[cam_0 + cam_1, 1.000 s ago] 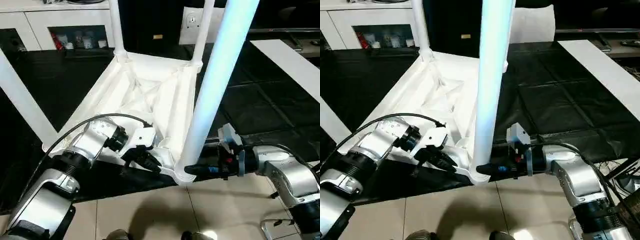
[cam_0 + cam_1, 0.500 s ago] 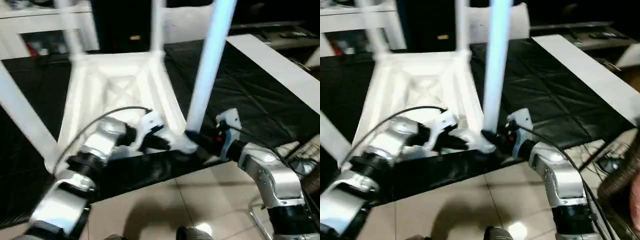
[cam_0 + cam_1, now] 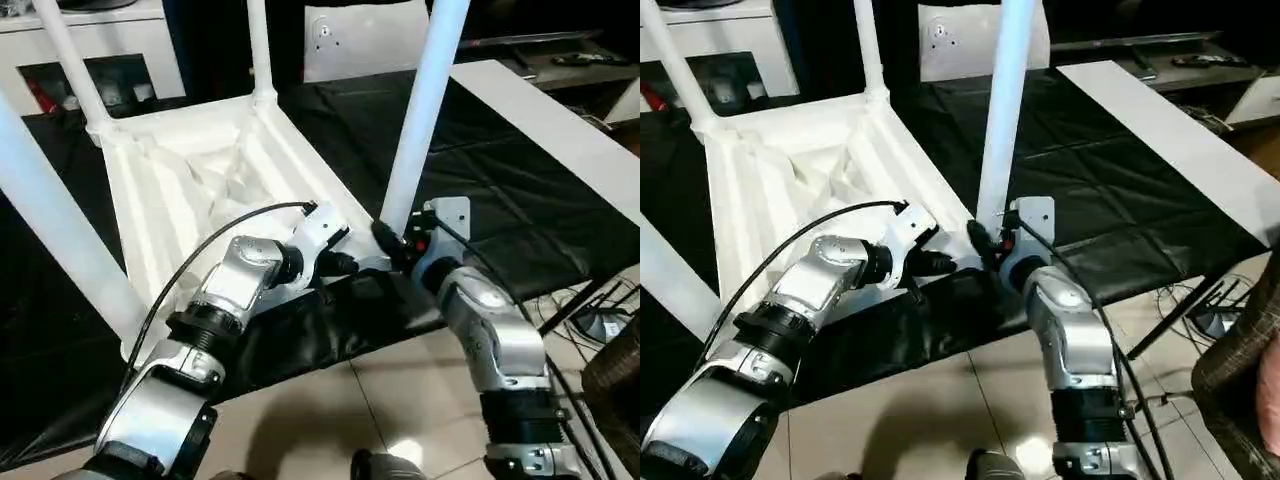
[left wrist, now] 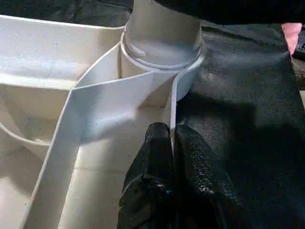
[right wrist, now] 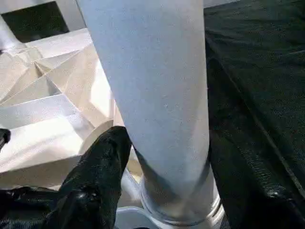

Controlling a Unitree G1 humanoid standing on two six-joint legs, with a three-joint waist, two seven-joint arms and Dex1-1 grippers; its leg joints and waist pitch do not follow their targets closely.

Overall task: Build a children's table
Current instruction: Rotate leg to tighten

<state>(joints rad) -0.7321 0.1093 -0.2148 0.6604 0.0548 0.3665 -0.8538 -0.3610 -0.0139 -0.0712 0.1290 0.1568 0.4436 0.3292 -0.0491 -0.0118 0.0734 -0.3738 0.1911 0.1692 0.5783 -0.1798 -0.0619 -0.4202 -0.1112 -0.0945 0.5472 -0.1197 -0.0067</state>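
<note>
The children's table (image 3: 190, 170) lies upside down on a black mat, ribbed underside up, with white legs standing up from its corner sockets. The near right leg (image 3: 420, 110) rises from the socket (image 4: 162, 52) closest to both grippers. My left gripper (image 4: 171, 138) is shut on the thin raised rim (image 4: 172, 102) just beside that socket; it also shows in the left eye view (image 3: 345, 265). My right gripper (image 3: 388, 238) is at the base of the same leg (image 5: 157, 95), coming in from the other side of the corner.
The black mat (image 3: 500, 200) covers the raised worktable under the table, with tiles (image 3: 330, 420) in front of it. A long white board (image 3: 560, 120) lies at the right. White cabinets (image 3: 90, 40) and a wall outlet plate (image 3: 360, 35) stand behind. Cables (image 3: 600, 320) trail at the lower right.
The whole picture has swung, so the camera has moved. Both grippers stay at the same near right corner, the left on the rim, the right at the leg's base.
</note>
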